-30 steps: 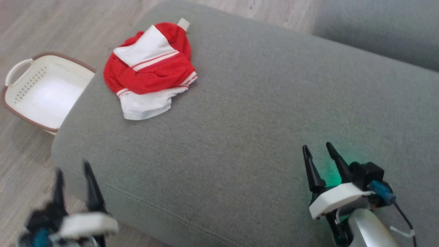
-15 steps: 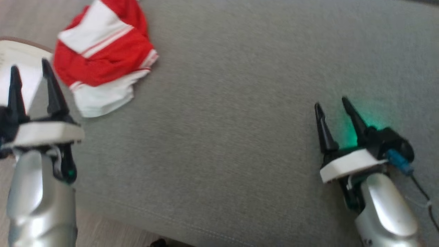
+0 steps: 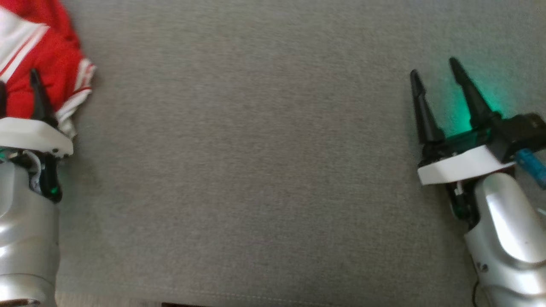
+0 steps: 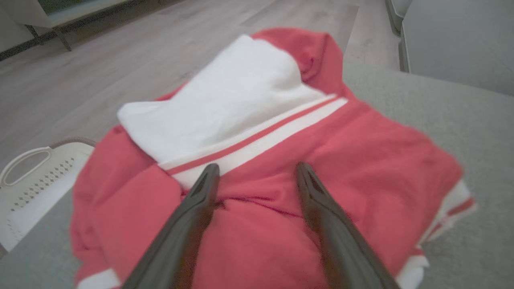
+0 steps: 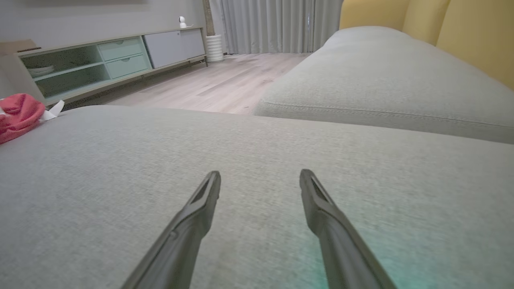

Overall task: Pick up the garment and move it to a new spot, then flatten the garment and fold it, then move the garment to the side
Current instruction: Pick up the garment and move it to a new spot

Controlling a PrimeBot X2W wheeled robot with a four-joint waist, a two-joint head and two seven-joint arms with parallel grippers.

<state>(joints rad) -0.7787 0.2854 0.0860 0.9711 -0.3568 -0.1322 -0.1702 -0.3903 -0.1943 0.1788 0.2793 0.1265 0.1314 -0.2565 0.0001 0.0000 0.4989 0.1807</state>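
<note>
Left gripper (image 3: pixel 19 96) and right gripper (image 3: pixel 435 70) are both wide open, fingers pointing forward. Silver left forearm (image 3: pixel 25 238) and right forearm (image 3: pixel 507 238) sit well apart.

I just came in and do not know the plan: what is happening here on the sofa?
A two-armed robot seems about to pick up a crumpled red and white sports garment that lies on a grey sofa cushion. Its left gripper is open and aimed at the middle of the garment, but nothing is gripped yet. The right gripper is open too, over bare cushion far from the garment. A white laundry basket stands beside the cushion.
</note>
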